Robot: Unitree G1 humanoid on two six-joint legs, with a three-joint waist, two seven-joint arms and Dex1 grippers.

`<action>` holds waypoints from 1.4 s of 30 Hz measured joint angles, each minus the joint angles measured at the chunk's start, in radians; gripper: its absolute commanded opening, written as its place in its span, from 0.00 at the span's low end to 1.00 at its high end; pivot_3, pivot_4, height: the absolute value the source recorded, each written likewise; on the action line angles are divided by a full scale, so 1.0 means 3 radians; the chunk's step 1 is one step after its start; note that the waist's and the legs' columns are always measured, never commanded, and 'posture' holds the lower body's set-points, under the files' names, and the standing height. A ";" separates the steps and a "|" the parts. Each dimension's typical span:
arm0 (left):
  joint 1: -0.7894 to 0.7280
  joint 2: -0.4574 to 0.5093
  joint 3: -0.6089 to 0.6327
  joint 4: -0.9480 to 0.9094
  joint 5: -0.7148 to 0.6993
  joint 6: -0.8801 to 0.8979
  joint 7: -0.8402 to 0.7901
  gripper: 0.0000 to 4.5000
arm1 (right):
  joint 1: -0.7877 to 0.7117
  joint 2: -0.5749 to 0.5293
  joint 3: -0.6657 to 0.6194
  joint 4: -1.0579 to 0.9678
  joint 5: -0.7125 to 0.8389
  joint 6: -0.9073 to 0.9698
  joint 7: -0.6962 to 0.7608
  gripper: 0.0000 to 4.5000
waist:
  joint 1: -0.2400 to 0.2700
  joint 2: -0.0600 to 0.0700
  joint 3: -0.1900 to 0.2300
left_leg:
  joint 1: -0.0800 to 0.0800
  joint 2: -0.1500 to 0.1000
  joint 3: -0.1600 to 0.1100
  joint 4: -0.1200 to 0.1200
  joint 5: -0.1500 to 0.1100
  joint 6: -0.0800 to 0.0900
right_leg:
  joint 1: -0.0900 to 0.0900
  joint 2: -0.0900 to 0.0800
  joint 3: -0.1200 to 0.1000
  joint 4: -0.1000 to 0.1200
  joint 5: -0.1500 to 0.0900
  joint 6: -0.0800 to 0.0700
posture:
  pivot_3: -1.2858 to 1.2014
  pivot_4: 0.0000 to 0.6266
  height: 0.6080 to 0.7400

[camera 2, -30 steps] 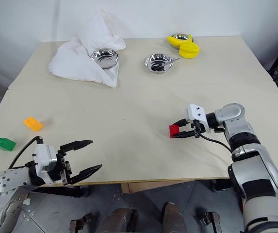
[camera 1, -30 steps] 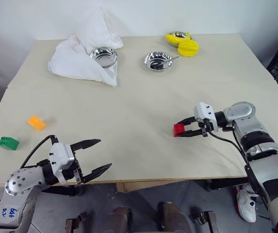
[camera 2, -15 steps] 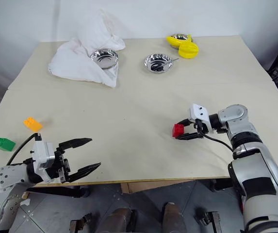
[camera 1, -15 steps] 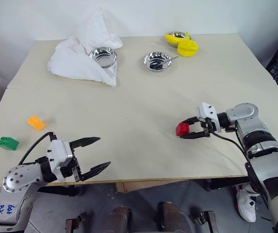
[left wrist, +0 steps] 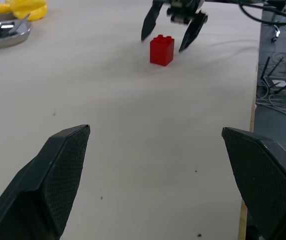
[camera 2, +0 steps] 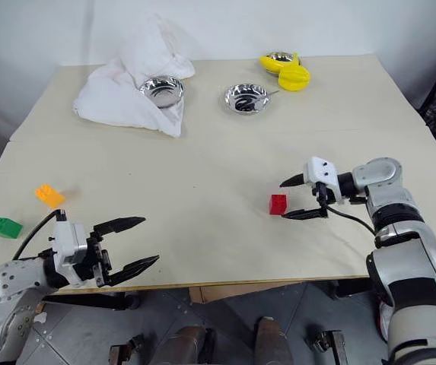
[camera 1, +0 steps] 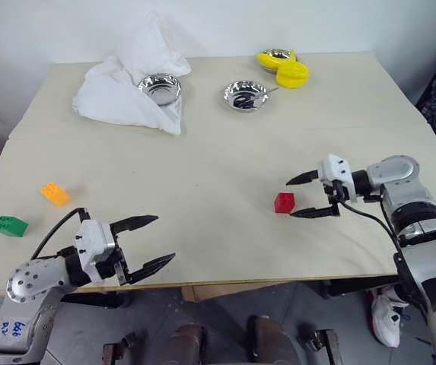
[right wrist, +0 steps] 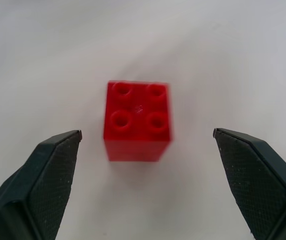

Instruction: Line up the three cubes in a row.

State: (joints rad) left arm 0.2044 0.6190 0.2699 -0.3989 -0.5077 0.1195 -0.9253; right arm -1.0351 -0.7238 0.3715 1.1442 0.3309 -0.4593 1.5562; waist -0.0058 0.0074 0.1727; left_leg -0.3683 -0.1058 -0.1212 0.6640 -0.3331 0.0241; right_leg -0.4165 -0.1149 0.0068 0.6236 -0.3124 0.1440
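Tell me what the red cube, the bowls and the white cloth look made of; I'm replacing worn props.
Red cube: looks like moulded plastic, smooth and slightly glossy, with four round studs on top.
Bowls: apparently polished steel, with mirror-like reflections inside.
White cloth: soft woven fabric by its folds and crumpled peak; the fibre can't be told.

Red cube [camera 1: 284, 202], orange-yellow cube [camera 1: 55, 193], green cube [camera 1: 11, 226]; beige worktop [camera 1: 202, 160]; white cloth [camera 1: 122, 84]; bright-yellow pieces [camera 1: 284, 68]; black fingers [camera 1: 134, 223].
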 measured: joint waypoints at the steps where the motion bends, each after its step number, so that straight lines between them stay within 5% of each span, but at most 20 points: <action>1: 0.0103 -0.0074 0.0078 0.0009 0.0004 -0.0034 0.0059 1.00 | 0.0034 -0.0066 -0.0041 -0.0092 0.0112 0.0029 -0.0001 0.99 | 0.0000 0.0000 0.0000 | 0.0000 0.0001 0.0000 -0.0001 0.0000 0.0000 | -0.0001 0.0000 0.0000 -0.0001 0.0000 0.0000 | 0.52 0.24 1.00; 8: 0.0821 -0.0764 0.1018 0.0424 0.0057 -0.0509 0.0707 1.00 | 0.0953 -0.0322 -0.0503 -0.1417 0.0951 0.0724 -0.0022 0.99 | 0.0032 -0.0001 0.0001 | -0.0004 0.0005 -0.0003 0.0002 -0.0003 -0.0002 | 0.0003 0.0001 0.0001 -0.0011 -0.0002 -0.0003 | 0.52 0.24 1.00; 18: 0.1062 -0.1627 0.1815 0.0724 -0.0163 -0.0943 0.1679 1.00 | 0.2100 0.0120 -0.0906 -0.2998 0.1127 0.1175 -0.0185 0.99 | 0.0120 -0.0010 0.0000 | 0.0000 0.0002 -0.0002 0.0017 -0.0005 0.0002 | 0.0014 -0.0001 0.0001 -0.0010 0.0000 0.0000 | 0.52 0.24 1.00; 34: 0.0461 -0.0541 0.1926 0.0827 -0.0428 -0.0057 0.2375 1.00 | 0.2075 0.0315 -0.1264 -0.3219 0.1031 0.1463 -0.0259 0.99 | 0.0093 -0.0017 -0.0002 | 0.0004 0.0003 -0.0006 0.0011 -0.0005 0.0000 | 0.0010 0.0001 0.0004 -0.0001 0.0000 -0.0001 | 0.52 0.24 1.00; 42: 0.0040 -0.0116 0.1802 0.1450 -0.0422 0.0314 0.2101 1.00 | 0.2208 0.0598 -0.1370 -0.3621 0.1132 0.1686 -0.0563 0.99 | 0.0100 -0.0018 -0.0003 | 0.0003 0.0001 -0.0010 0.0010 -0.0005 -0.0001 | 0.0010 0.0001 0.0002 0.0002 0.0000 -0.0001 | 0.52 0.24 1.00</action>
State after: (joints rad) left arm 0.2164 0.5841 0.8106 0.0361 -0.6343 0.2136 -0.2951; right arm -0.3728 -0.5443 -0.0395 0.0580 0.6705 0.0466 1.3872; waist 0.0243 0.0020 0.1717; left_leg -0.3674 -0.1055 -0.1241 0.6671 -0.3346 0.0239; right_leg -0.4135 -0.1147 0.0072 0.6242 -0.3125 0.1437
